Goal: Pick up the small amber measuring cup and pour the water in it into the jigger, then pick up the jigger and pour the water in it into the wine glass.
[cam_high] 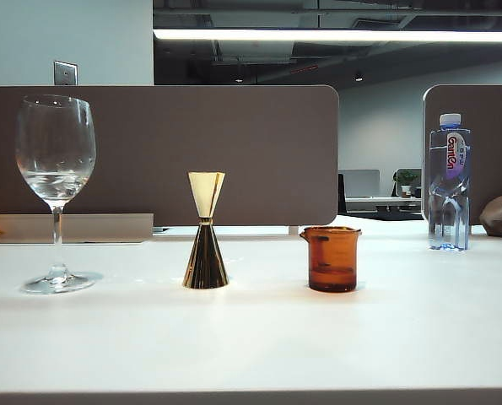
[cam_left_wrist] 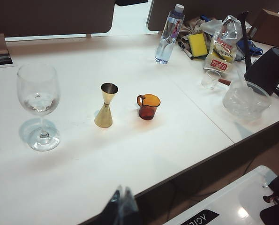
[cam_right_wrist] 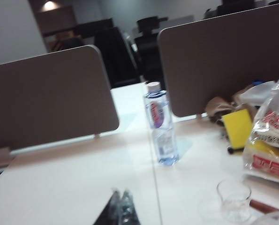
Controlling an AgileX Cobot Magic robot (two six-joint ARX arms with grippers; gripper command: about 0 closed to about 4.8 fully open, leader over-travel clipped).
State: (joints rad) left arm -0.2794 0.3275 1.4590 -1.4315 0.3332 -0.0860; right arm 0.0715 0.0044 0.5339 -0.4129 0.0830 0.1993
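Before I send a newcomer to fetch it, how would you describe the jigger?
On the white table, three vessels stand in a row before the brown partition. The jigger is the middle one, between the wine glass and amber cup: the only shiny gold metal hourglass.

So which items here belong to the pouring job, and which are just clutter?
Job: small amber measuring cup, jigger, wine glass; left gripper and right gripper, both shut, off the vessels.
Clutter: water bottle, yellow sponge, snack bag, small clear cup, glass bowl.

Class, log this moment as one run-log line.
left gripper: shut, off table | right gripper: shut, raised | amber measuring cup, jigger, wine glass: untouched
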